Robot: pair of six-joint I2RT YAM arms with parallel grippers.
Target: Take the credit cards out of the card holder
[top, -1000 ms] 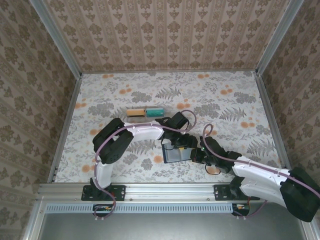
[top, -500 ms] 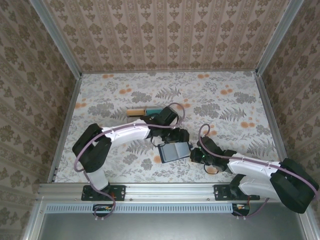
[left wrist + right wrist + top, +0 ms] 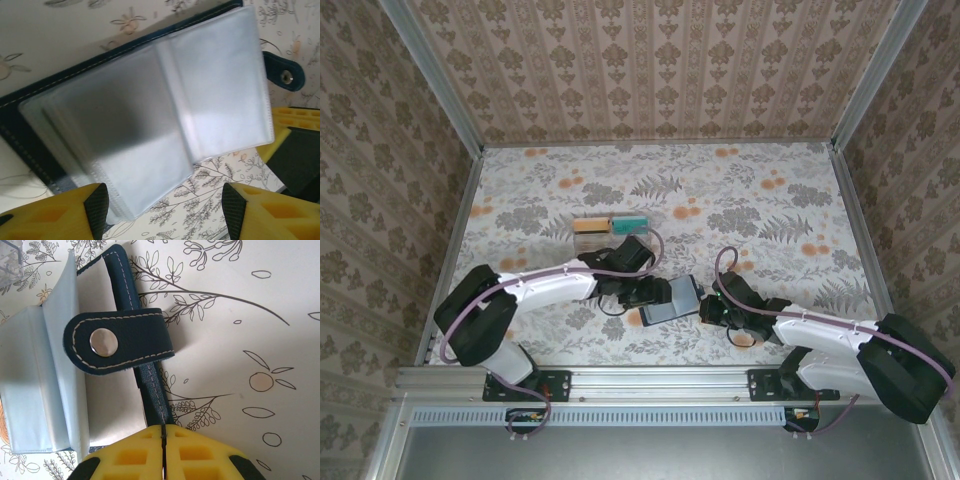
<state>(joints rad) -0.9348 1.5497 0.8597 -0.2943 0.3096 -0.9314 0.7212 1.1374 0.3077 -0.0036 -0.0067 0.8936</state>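
While the card holder (image 3: 672, 299) lies spread open on the floral worktop (image 3: 775, 190) between my two arms, I have the right pincer (image 3: 162, 432) pressed together on it. From the right wrist I see the dark blue, white-stitched edge of the cover running straight into the seam between the yellow pads, so it is pinched there. Just above that grip the snap strap (image 3: 120, 341) lies folded across the cover, its metal stud facing up.

My left pincer (image 3: 165, 212) is spread wide and grips nothing. Its two yellow fingers stand on either side of the lower edge of the clear sleeves (image 3: 215, 85), which fan out from the cover in a loose, overlapping stack. The sleeves look cloudy and pale, and I cannot tell whether any card sits inside them.

From the overhead camera, two coloured items are in a clear plastic box on the worktop. The orange-yellow item (image 3: 590, 226) and the teal item sit side by side and just beside each other. They are farther from the arm bases than the holder, left of centre, apart from the holder and near the left arm's wrist.
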